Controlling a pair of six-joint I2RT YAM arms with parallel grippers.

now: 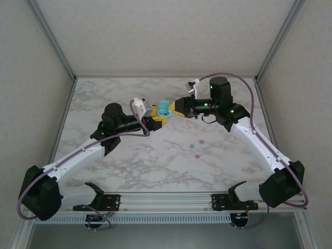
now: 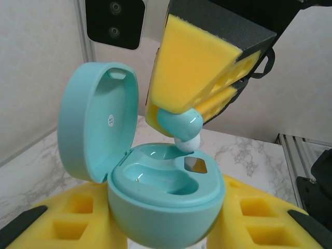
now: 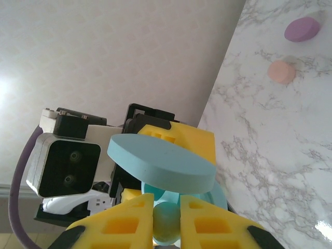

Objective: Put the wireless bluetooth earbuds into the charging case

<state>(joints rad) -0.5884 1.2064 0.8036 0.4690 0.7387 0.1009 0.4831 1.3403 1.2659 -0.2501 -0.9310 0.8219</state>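
1. The right gripper [image 3: 166, 222] is pinched shut on a teal earbud [image 2: 179, 122]. Its yellow fingers [image 2: 199, 67] come down from above, and the bud's white tip points down.
2. The left gripper [image 2: 164, 224] is clamped on the charging case [image 2: 171, 203], a round teal shell. Two yellow fingers grip its lower half, one on each side, and hold it up off the marble table [image 1: 129, 166].
3. The case is open. In the left wrist view its lid [image 2: 96, 124] stands upright, hinged back on the left, with the inner face and a small white sticker turned toward the bud.
4. The teal earbud hangs just over the right end of the case's far well, near a dark little window. The tip is at the well's rim, but I cannot tell whether it touches.
5. From the top view the two grippers meet nose to nose over the far middle of the table, with the case between them.
6. Three small pieces lie loose on the marble nearer the arm bases, well apart from the case — a teal nub [image 1: 190, 146] and two magenta nubs [image 1: 196, 155]. They are near one another and not touching.
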